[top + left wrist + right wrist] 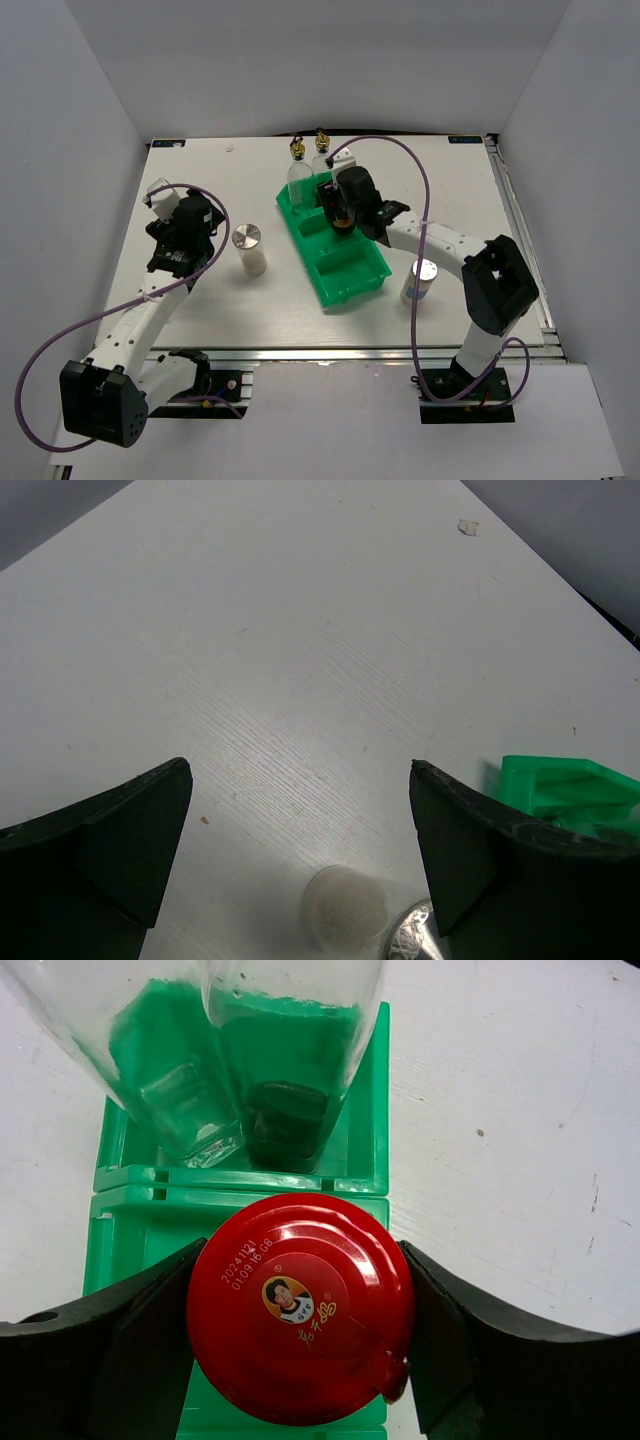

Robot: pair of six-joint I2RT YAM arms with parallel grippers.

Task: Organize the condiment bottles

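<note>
My right gripper (300, 1260) is shut on the red-lidded dark jar (300, 1310), a finger pressed against each side of its lid, over the middle compartment of the green tray (370, 1090). From above, the jar (343, 222) shows under the right gripper (343, 212). Two clear gold-capped bottles (298, 170) (322, 160) stand in the tray's far compartment, close ahead of the jar (130, 1050) (290, 1060). My left gripper (300, 770) is open to the left of a white silver-lidded shaker (345, 908) (249, 250), which stands left of the tray. The left gripper (210, 232) holds nothing.
A second white silver-lidded shaker (421, 281) stands on the table right of the tray (345, 275), near my right arm. The tray's near compartment holds nothing. White walls enclose the table on the left, back and right.
</note>
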